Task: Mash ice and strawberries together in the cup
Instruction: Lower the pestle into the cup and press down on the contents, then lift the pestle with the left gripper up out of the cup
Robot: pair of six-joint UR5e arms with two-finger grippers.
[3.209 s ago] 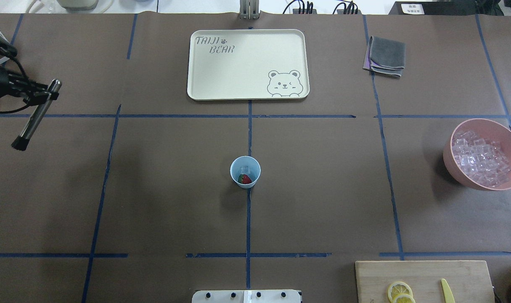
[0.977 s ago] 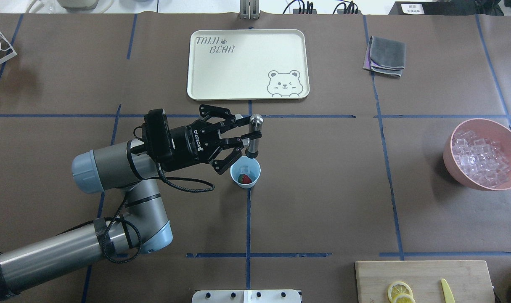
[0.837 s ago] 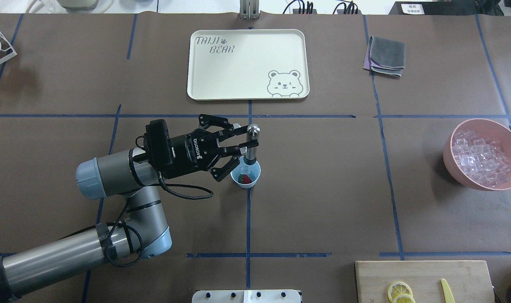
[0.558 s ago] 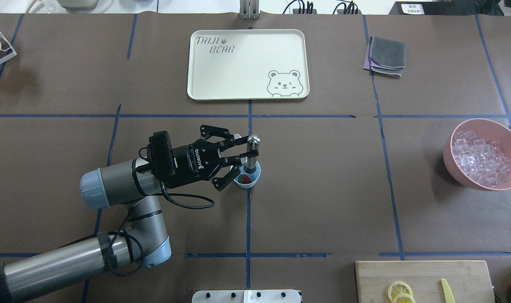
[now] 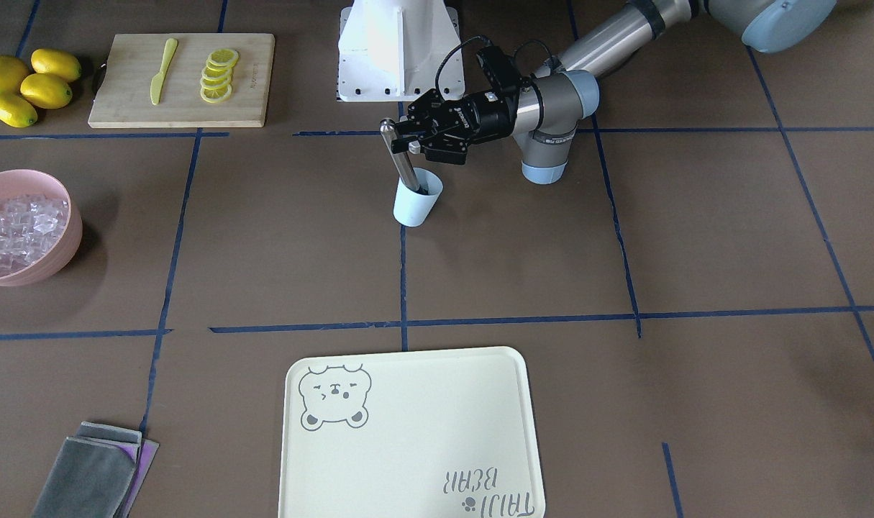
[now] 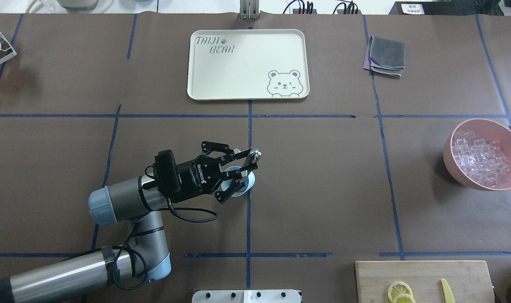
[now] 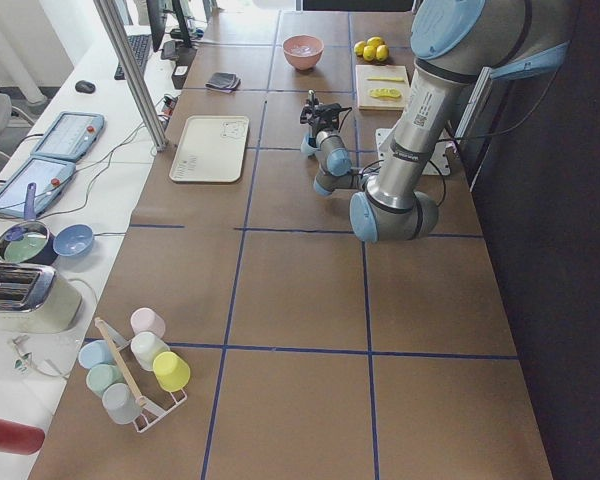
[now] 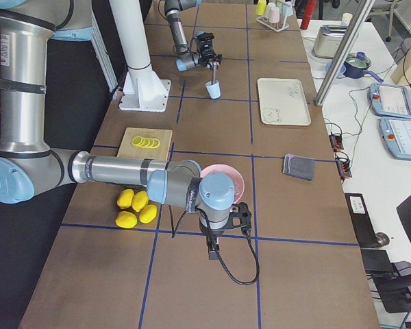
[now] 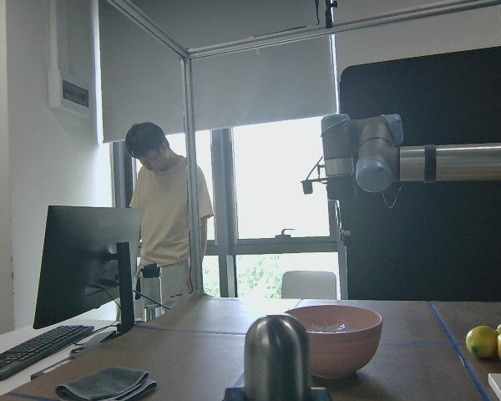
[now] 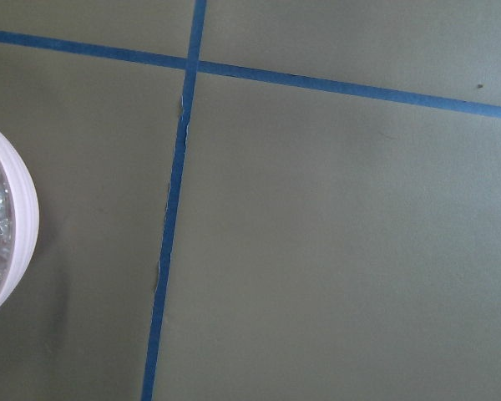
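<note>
Left tool (image 6: pixel 246 163) grips a tilted steel muddler (image 5: pixel 402 162), its lower end inside the pale blue cup (image 5: pixel 416 205). Pink bowl (image 6: pixel 449 165) of ice (image 6: pixel 482 158) sits at the cup's 3 o'clock overhead. Right tool (image 8: pixel 212 252): wide open, empty.

Even, bright room light, soft shadows; the left wrist view's window (image 9: pixel 280 180) glares, foreground perhaps blurred.

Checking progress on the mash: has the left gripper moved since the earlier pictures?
Yes. In the overhead view the left gripper, holding the muddler, came from the left edge to the cup, then drew away from the tray.
</note>
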